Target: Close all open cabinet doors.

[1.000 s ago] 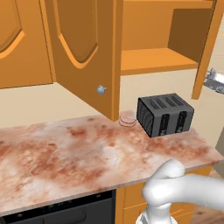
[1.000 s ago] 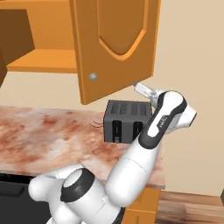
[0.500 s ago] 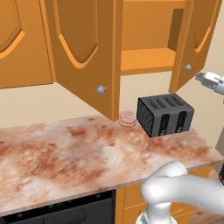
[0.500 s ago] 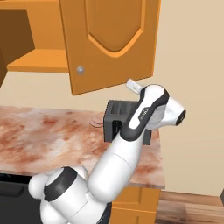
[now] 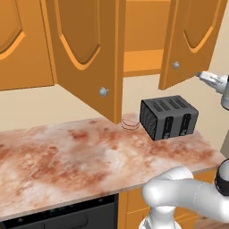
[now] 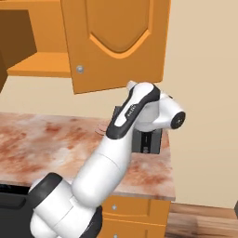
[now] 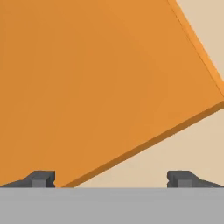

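Two tall orange-brown cabinet doors hang open above the tabletop [image 5: 67,152]. The left door [image 5: 85,49] swings far out into the room, and its small round silver knob [image 5: 103,92] sits near its bottom corner. The right door [image 5: 192,36] is open too, but less wide. It has a knob [image 5: 176,65] low on its edge. Between the two doors you can see the orange shelf [image 5: 143,62] inside the cabinet.

The gripper [image 7: 112,178] is wide open and holds nothing. In the hand view its two dark fingertips [image 7: 41,178] stand far apart at the bottom. Right in front of them is the flat orange face of a door [image 7: 87,78], very close, with plain cream wall [image 7: 183,148] past its slanted edge. I cannot tell if the gripper touches the door.

In the left base view the end of the arm [image 5: 212,80] is just beside the lower outer edge of the right door. In the right base view the white arm [image 6: 125,139] bends up from the lower left, and its head is just under the right door [image 6: 116,42].

A black toaster [image 5: 168,117] sits on the reddish marble tabletop below the shelf. A small round pinkish thing [image 5: 131,122] lies just beside the toaster on its left. Another cabinet door [image 5: 18,40] at the far left is shut
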You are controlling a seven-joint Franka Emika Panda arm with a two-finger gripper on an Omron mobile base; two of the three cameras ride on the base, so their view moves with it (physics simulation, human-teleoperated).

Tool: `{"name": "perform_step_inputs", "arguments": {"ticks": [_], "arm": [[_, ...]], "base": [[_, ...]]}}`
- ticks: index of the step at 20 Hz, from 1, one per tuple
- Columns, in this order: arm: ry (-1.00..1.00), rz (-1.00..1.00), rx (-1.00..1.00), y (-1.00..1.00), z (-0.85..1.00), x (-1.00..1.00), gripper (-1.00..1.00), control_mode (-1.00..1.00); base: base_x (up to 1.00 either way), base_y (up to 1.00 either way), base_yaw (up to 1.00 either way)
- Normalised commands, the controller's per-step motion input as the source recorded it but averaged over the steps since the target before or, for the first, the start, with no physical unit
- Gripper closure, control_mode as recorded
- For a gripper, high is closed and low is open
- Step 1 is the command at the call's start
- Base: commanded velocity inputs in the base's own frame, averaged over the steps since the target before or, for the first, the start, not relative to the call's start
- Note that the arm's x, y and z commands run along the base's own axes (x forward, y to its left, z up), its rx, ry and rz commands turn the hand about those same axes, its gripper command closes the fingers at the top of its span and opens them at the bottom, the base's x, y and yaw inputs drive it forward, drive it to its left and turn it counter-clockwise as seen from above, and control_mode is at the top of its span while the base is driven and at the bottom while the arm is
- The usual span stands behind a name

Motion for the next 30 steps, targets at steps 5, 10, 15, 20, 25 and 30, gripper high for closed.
{"name": "perform_step_inputs", "arguments": {"ticks": [5,10,15,20,25,30], "arm": [[0.06,-0.29,-0.10,0.78,0.02,0.47,-1.00,-1.00],[0.05,-0.30,-0.09,0.78,0.01,0.49,-1.00,-1.00],[0.05,-0.32,-0.09,0.78,0.04,0.53,-1.00,-1.00],[0.08,-0.31,-0.06,0.68,0.06,0.54,-1.00,-1.00],[0.17,-0.21,-0.02,0.35,0.00,0.36,-1.00,-1.00],[0.03,-0.02,0.01,-0.01,-0.02,0.00,-1.00,-1.00]], "base": [[0.00,0.00,0.00],[0.00,0.00,0.00],[0.00,0.00,0.00],[0.00,0.00,0.00],[0.00,0.00,0.00],[0.00,0.00,0.00]]}}
